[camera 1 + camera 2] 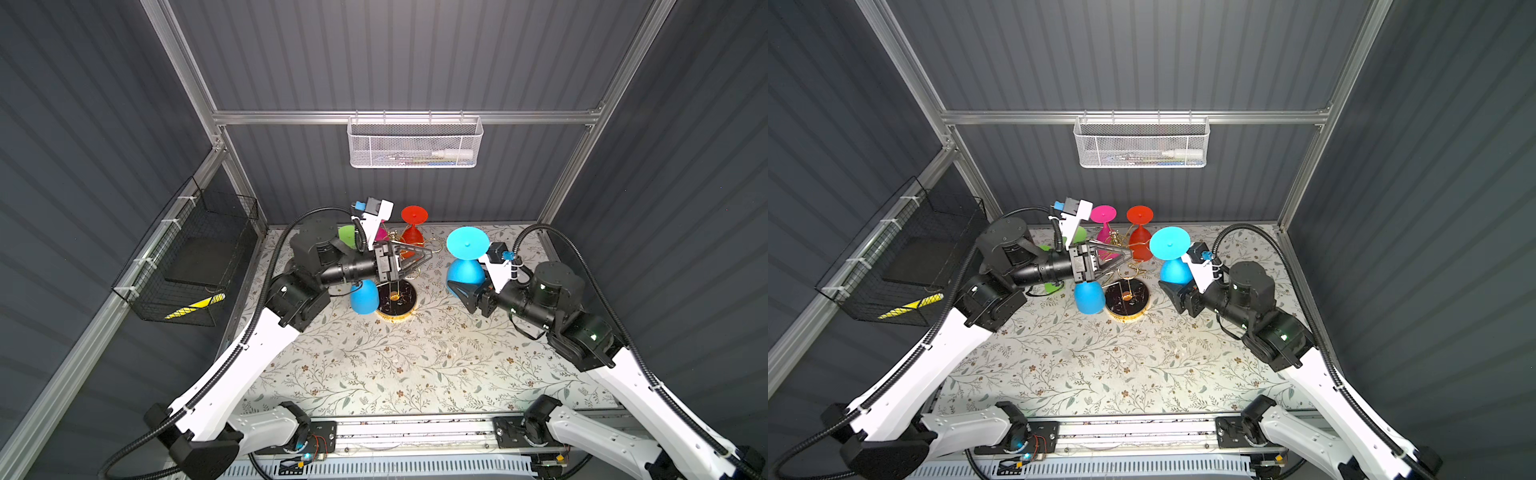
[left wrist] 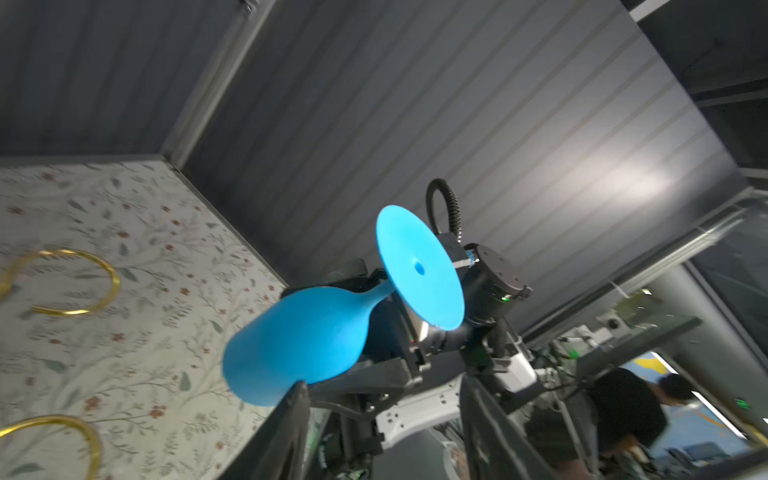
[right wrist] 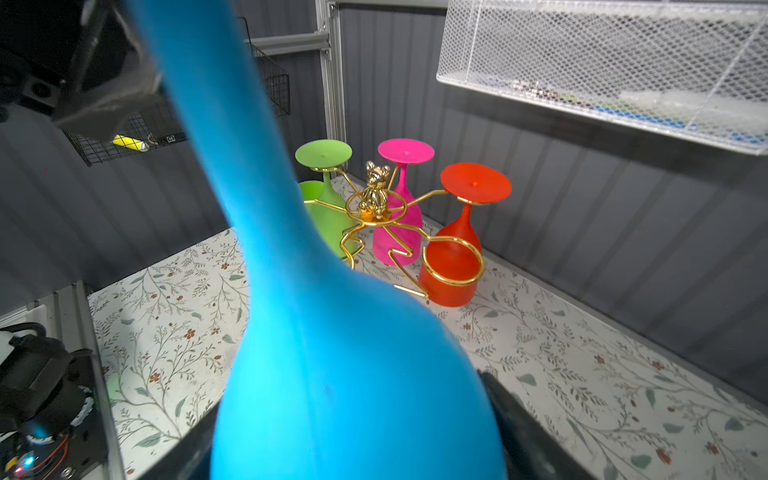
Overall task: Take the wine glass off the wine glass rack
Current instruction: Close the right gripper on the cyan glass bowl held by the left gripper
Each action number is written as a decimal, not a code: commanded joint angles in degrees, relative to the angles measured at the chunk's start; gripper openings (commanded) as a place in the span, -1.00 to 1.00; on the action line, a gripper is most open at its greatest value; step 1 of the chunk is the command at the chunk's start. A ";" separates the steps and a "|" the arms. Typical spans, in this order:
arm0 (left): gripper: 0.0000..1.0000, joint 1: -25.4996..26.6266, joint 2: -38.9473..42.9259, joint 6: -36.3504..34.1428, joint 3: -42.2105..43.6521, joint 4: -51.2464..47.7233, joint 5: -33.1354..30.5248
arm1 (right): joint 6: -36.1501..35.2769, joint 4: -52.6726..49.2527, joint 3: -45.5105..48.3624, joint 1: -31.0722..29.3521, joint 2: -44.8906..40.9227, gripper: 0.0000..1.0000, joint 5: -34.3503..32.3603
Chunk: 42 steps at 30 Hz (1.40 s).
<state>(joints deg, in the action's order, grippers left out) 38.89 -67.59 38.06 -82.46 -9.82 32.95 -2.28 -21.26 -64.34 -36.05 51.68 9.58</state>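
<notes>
Right gripper (image 1: 462,286): clasps inverted blue glass (image 1: 467,268) by bowl; rim partly hidden. Left gripper (image 1: 426,257): jaws apart, empty, over rack (image 1: 397,300), masking some arms.

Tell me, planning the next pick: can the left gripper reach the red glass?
Probably yes: the left gripper is open, empty, close to the red glass on the rack; nothing visibly between.

Both top views look steeply down from above the front edge, taking in the whole counter (image 1: 415,365) almost identically. The left wrist view, tilted, faces the blue wine glass (image 2: 299,340) and right arm (image 2: 494,291). The right wrist view, pressed close behind that glass, faces the wine glass rack (image 3: 376,193).
</notes>
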 commanded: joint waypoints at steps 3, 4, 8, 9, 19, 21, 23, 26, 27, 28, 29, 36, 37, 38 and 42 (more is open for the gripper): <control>0.17 -0.31 3.42 -24.11 0.88 -0.85 -16.88 | 3.27 -13.66 -8.59 -0.02 2.88 0.37 0.18; 0.16 -0.18 3.37 -27.18 3.02 1.01 -16.49 | 3.47 -15.52 -9.98 -0.08 3.43 0.37 0.47; 0.11 0.90 2.84 -41.61 5.44 5.76 -16.99 | 3.78 -20.50 -13.93 -0.39 5.32 0.36 0.51; 0.11 1.39 2.98 -45.88 6.68 7.56 -17.17 | 3.85 -21.53 -14.72 -0.42 5.81 0.36 0.52; 0.13 5.56 0.56 -69.55 11.39 19.64 -17.41 | 4.84 -27.78 -21.35 -0.55 10.81 0.36 0.59; 0.13 6.08 0.23 -71.79 11.68 20.68 -17.56 | 4.92 -28.76 -22.63 -0.68 11.64 0.36 0.63; 0.13 6.36 0.27 -72.96 12.05 21.98 -17.44 | 5.09 -29.52 -23.44 -0.91 12.12 0.35 0.63; 0.11 6.54 -0.06 -74.18 12.03 22.96 -17.90 | 5.36 -30.04 -23.89 -1.51 13.81 0.35 0.96; 0.11 6.62 0.04 -74.10 12.33 24.08 -18.35 | 5.43 -30.31 -24.00 -1.89 14.21 0.35 0.95; 0.10 6.63 0.18 -74.16 12.53 24.98 -18.41 | 5.39 -30.52 -24.25 -2.26 14.54 0.34 0.83; 0.10 6.63 0.22 -73.98 12.51 25.49 -18.30 | 5.53 -30.63 -24.37 -2.66 14.88 0.34 0.64; 0.05 6.70 -1.16 -74.71 11.09 22.86 -15.98 | 6.15 -30.39 -24.51 -4.58 15.55 0.34 0.43; 0.05 6.72 -1.43 -74.73 10.97 22.47 -15.74 | 6.13 -30.40 -24.39 -4.75 15.60 0.34 0.51; 0.04 6.80 -1.61 -74.80 10.94 22.12 -15.52 | 6.22 -30.32 -24.28 -4.99 15.69 0.34 0.52; 0.04 6.80 -2.29 -75.05 10.98 21.84 -15.94 | 6.34 -30.33 -23.73 -5.91 15.99 0.33 0.52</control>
<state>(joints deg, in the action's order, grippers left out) 45.45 -69.69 -35.83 -70.65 12.32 16.49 3.66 -51.07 -87.50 -41.28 67.53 9.82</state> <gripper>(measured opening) 0.522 0.730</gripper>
